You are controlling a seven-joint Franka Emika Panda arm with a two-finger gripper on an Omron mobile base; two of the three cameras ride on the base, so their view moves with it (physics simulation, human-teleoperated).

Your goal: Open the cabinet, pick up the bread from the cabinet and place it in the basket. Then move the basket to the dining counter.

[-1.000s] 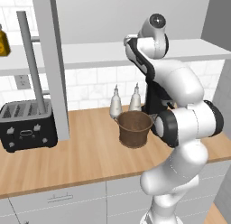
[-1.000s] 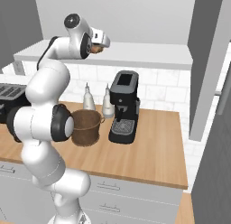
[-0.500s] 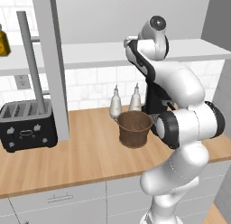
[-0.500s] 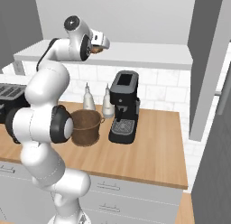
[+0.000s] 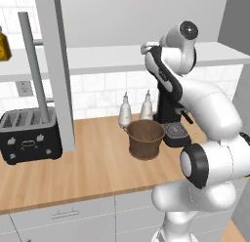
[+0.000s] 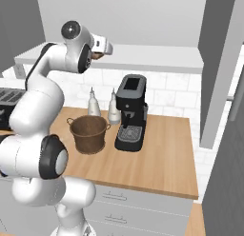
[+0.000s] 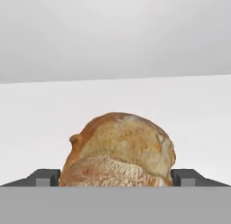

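The bread (image 7: 118, 151) is held in the gripper. The hand (image 7: 116, 177) is closed on the bread, one finger on each side of it. The basket (image 5: 145, 138) stands on the desk (image 5: 88, 163) below, by the coffee machine (image 6: 130, 113).

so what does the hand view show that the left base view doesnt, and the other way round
Hand view: the bread up close held in the gripper, with a finger tip on each side of the roll.

Left base view: the basket on the wooden worktop, the toaster, two bottles and the coffee machine behind the arm.

Both: the white shelf of the opened cabinet that the hand has reached to.
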